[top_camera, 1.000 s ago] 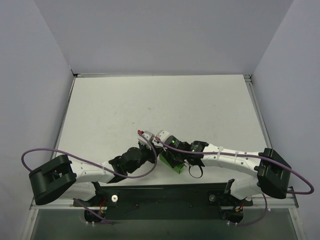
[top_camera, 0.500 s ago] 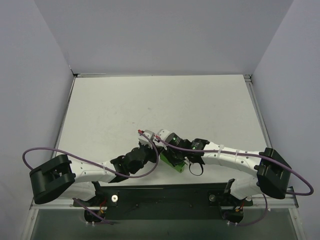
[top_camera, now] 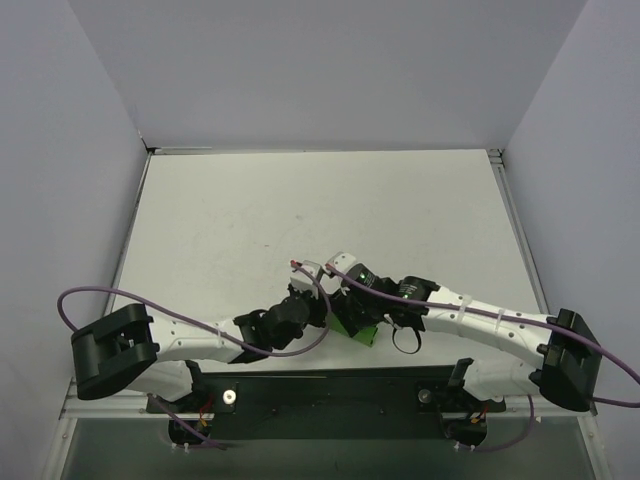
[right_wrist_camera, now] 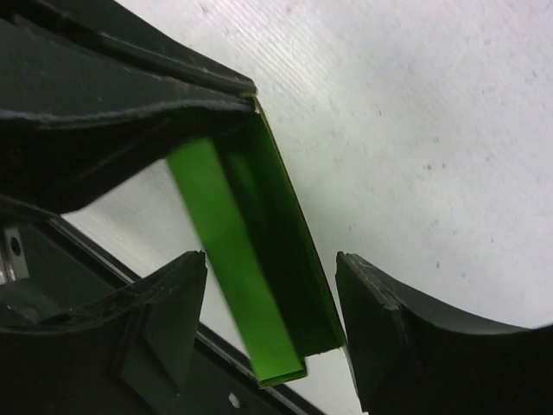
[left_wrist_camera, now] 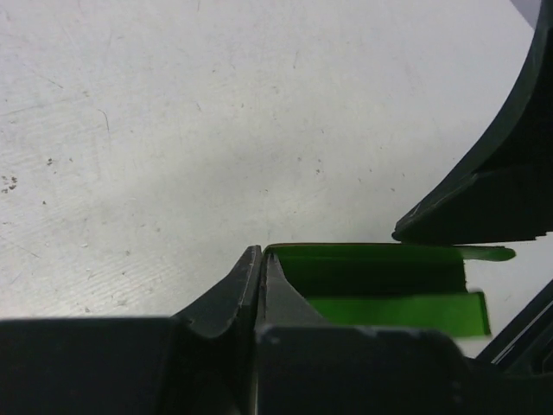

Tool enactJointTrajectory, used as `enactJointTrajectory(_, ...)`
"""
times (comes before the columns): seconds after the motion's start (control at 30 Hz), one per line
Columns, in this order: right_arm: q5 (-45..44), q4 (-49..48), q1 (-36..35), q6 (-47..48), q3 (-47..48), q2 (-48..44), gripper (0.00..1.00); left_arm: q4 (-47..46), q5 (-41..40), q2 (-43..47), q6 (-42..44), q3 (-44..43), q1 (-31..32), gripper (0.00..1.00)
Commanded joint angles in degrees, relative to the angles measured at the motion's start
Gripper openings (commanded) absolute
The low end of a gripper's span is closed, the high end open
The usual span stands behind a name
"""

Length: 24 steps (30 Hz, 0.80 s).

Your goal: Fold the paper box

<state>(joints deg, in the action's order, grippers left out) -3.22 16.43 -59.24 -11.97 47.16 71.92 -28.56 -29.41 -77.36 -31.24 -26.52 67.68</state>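
While the white worktop (top_camera: 300,200) fills most of the overhead view, everything that matters sits near its front edge, just ahead of the base rail. Left arm (top_camera: 190,342) and right arm (top_camera: 490,322) reach inward and meet there. Left claw (left_wrist_camera: 257,262) is closed, tips pinching a thin wall edge of the paper box (top_camera: 366,332). Right claw (right_wrist_camera: 272,259) has its jaws parted and straddles the box's long side. One finger is on each side, close to the card, and I see no squeeze. The box is between the two claws and mostly hidden under the wrists from above. Whether it rests on the worktop or hangs just above it, can't tell. My read on handling: thin bright green card, very light, stiff only along its creases, and the panels will bow or dent under a hard clamp. The surface looks smooth, so a pinch on one wall could slip or let the box pivot. I'd hold at a folded edge or corner, where two layers back each other, and press flaps near their crease, not at the free tip. Count: one worktop, two arms, two claws, one box.
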Motion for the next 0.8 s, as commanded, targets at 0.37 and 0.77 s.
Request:
enactJointTrajectory(0.37,-7.1,8.6,1.1,-11.4,-1.3,-15.8,0.65,22.4,2.3,-1.9,1.5,4.4,3.0,0.0)
enactJointTrajectory(0.77,0.1,2.4,1.1,-10.2,-1.6,-8.5,0.67,21.8,1.1,8.0,1.1,7.4,3.1,0.0)
